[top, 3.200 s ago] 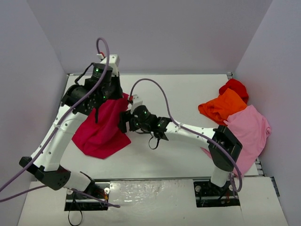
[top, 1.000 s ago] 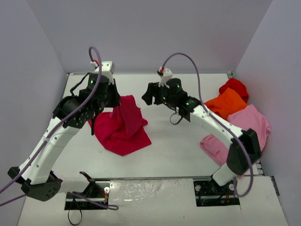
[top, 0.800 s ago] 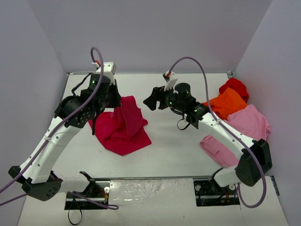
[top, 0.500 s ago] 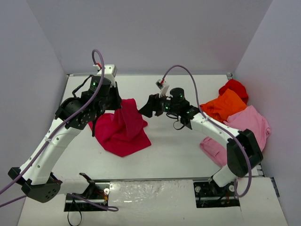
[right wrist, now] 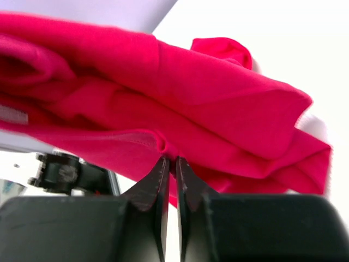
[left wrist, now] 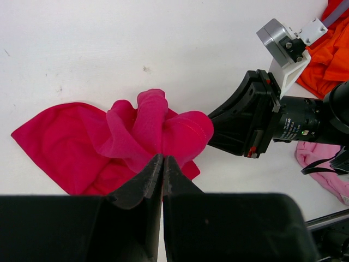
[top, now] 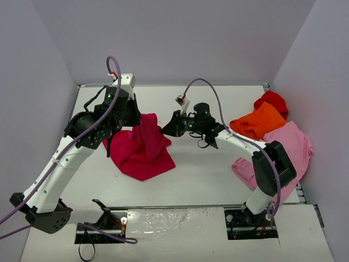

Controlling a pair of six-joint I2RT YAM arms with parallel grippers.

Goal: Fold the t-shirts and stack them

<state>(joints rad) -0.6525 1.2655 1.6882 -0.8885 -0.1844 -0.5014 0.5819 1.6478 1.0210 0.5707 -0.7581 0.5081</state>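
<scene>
The raspberry shirt [top: 139, 155] lies bunched left of the middle of the tabletop [top: 207, 174], with one part lifted. It is soft, light and limp, so a hem or shoulder seam should give the best hold. The left fingers [left wrist: 139, 188] are clamped on one fold, the right fingers [right wrist: 150, 191] on another. The orange shirt [top: 256, 123], pink shirt [top: 292, 147] and red shirt [top: 271, 101] crowd the right edge; open room is toward the near edge.
</scene>
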